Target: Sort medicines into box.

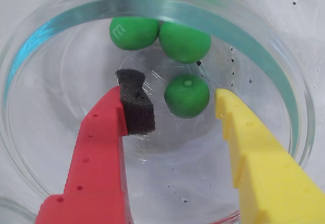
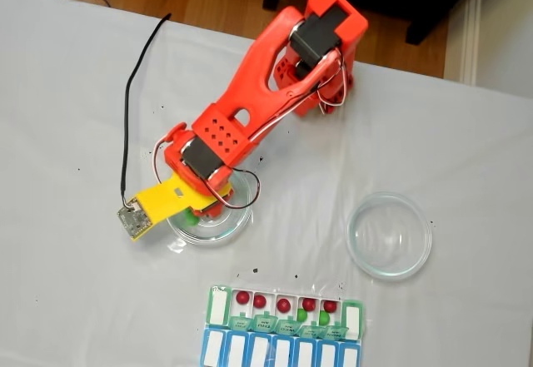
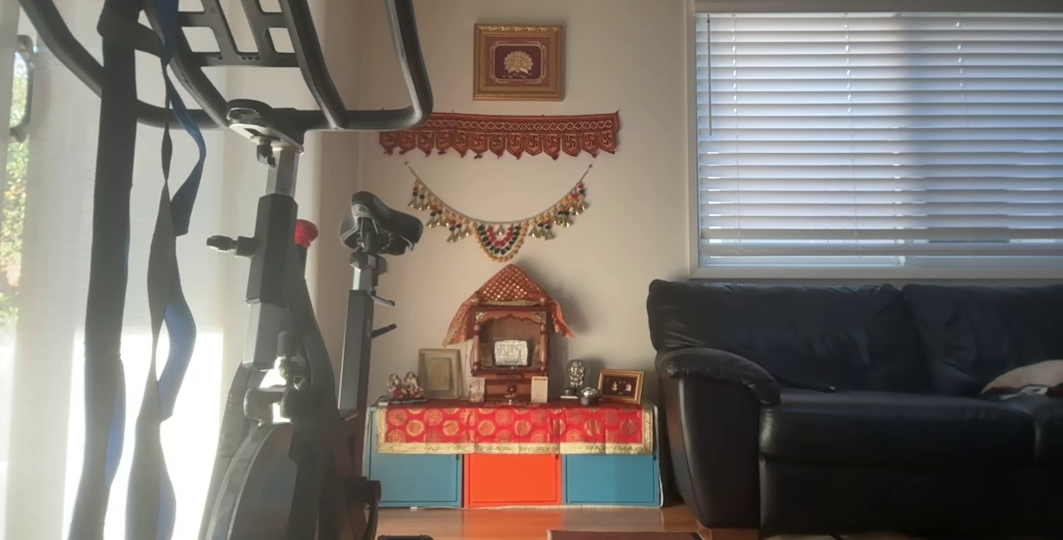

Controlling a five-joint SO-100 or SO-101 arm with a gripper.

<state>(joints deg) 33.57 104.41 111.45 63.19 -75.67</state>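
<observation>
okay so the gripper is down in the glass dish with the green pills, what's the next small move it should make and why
Probably ease forward a little and close on the nearest green pill. In the wrist view the gripper is open inside the glass dish, and that pill lies just ahead, between the red finger's foam pad and the yellow finger. The other two green pills touch each other further back, so they are harder to take singly.

Orange robot arm (image 2: 275, 92) on white table (image 2: 67, 92), gripper (image 2: 200, 209) lowered into glass dish (image 2: 235, 227) with green pills (image 2: 192, 215), second glass dish (image 2: 389, 235) to its right, pill box (image 2: 283, 327) at bottom edge, five red pills (image 2: 284, 305) in its green-lidded row, green pills (image 2: 323, 318) beside them.
</observation>
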